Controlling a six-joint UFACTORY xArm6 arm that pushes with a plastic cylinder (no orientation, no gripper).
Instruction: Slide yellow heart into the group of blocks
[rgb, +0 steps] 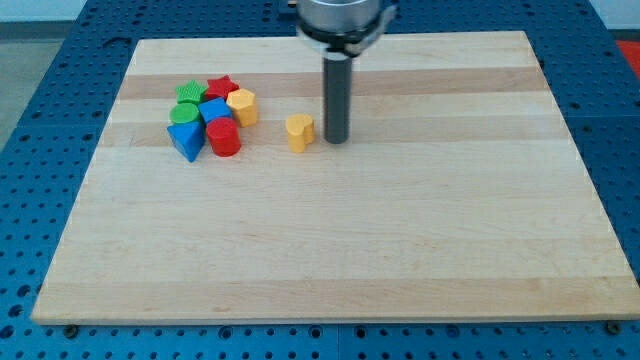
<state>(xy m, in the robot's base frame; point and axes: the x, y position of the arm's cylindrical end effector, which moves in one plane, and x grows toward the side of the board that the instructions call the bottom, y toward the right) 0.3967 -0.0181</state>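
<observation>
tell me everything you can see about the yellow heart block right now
The yellow heart is a small, thick block with a matte, solid-looking yellow-orange surface. It rests flat on the wooden board, its heart-shaped face up. It sits alone, apart from the group of blocks at the view's left, with bare board between them. My tip stands just off its right side, with a narrow gap showing, so nothing but the board seems to touch it.

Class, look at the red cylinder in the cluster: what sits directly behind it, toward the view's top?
Behind the red cylinder sits a blue block, its lower part covered. Farther back, a red star shows.
</observation>
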